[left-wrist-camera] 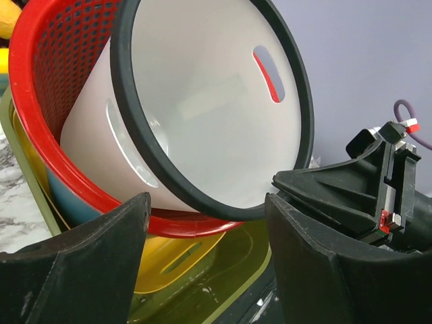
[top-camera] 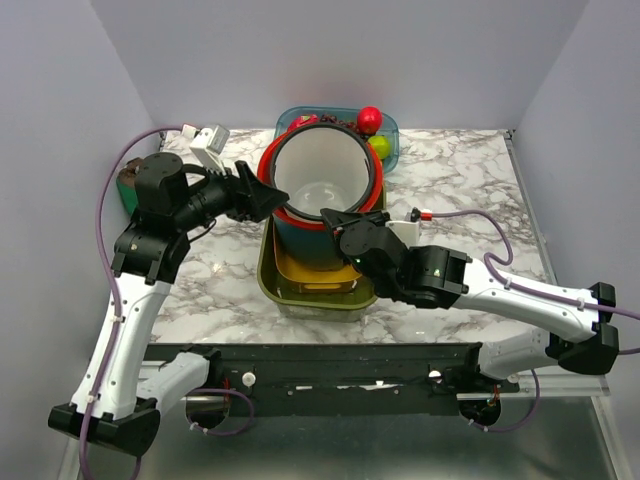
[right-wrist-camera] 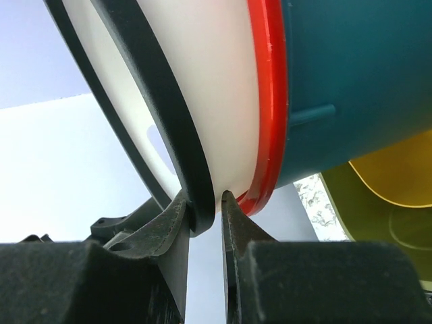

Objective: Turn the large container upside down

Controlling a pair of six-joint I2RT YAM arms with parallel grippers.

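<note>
My right fingers pinch the container by its black rim; my left fingers stand spread just beside it.
It sits tilted in the basket over the tray: I lift it free first, then roll the wrist slowly, pinch firm.

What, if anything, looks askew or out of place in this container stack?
The white container sits askew: tilted in the red basket, its black rim lifted clear of the basket's rim on one side. The right pincer pinches that rim; the left pincer stands open beside it. Nothing looks spilled or damaged.
</note>
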